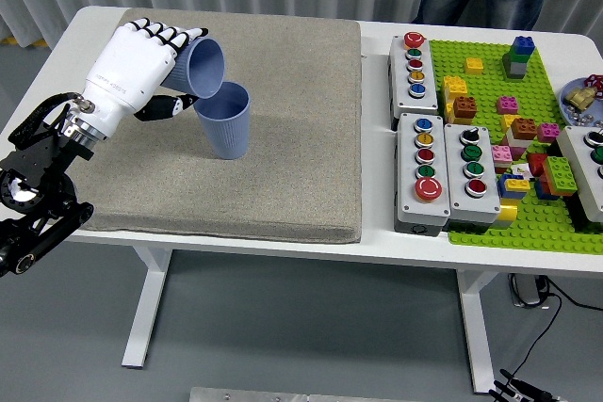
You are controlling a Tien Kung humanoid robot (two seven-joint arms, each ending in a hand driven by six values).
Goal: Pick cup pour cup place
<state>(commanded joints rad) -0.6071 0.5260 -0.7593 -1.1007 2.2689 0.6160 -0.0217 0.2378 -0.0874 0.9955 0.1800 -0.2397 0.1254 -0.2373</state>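
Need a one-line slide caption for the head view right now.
Left hand tips a ribbed blue plastic cup over an upright matching cup on the grey mat.

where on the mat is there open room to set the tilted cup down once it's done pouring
Most of the mat is bare: the whole stretch right of the standing cup out to the mat's right edge, and the near strip in front of it. The left robot hand and its held cup crowd the far-left corner. Off the mat, the button boxes and brick plate leave little room.
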